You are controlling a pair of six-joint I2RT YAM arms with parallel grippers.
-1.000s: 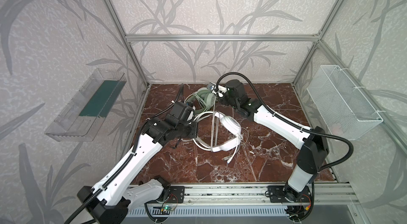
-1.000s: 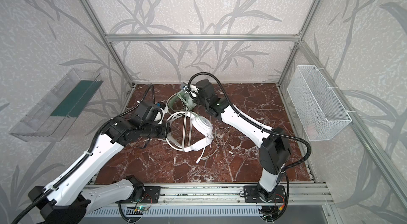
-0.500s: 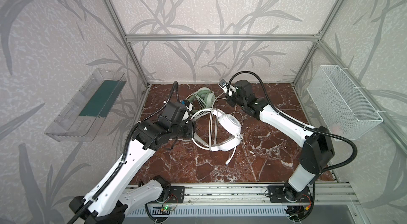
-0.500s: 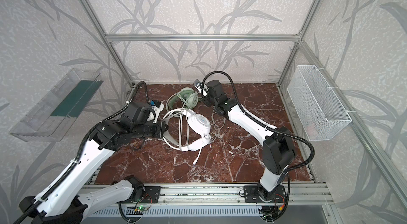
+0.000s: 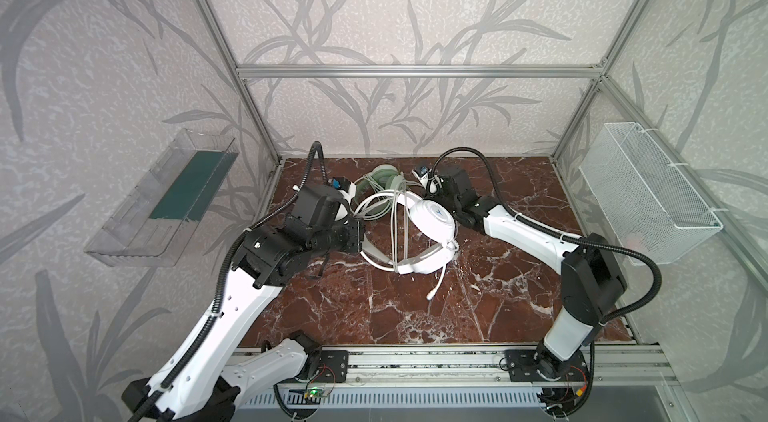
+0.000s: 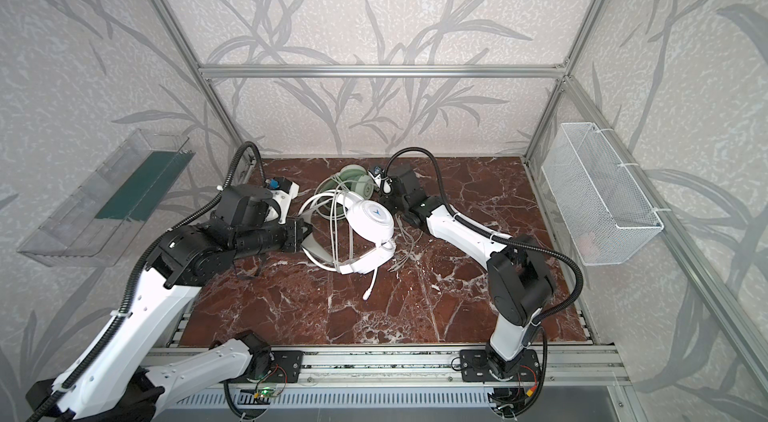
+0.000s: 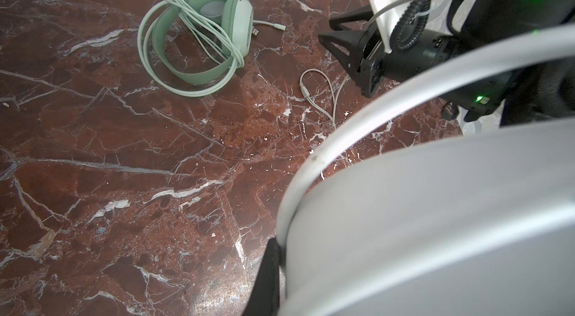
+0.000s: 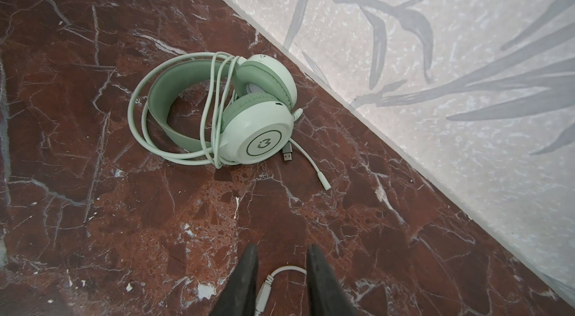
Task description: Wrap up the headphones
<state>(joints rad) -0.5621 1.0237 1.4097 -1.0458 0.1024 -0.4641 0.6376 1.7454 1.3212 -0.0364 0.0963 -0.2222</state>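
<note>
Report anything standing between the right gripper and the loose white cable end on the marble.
Nothing visible: in the right wrist view the cable end lies between the right gripper's spread fingers.

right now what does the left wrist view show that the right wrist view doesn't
Only the left wrist: the white headset, close and blurred, and the right gripper from outside, jaws apart. Only the right wrist: the loose cable end lying between that gripper's fingers, and a ring logo on a cup. Both: the mint-green headset with its cable wound on, the cable end, the marble table.
</note>
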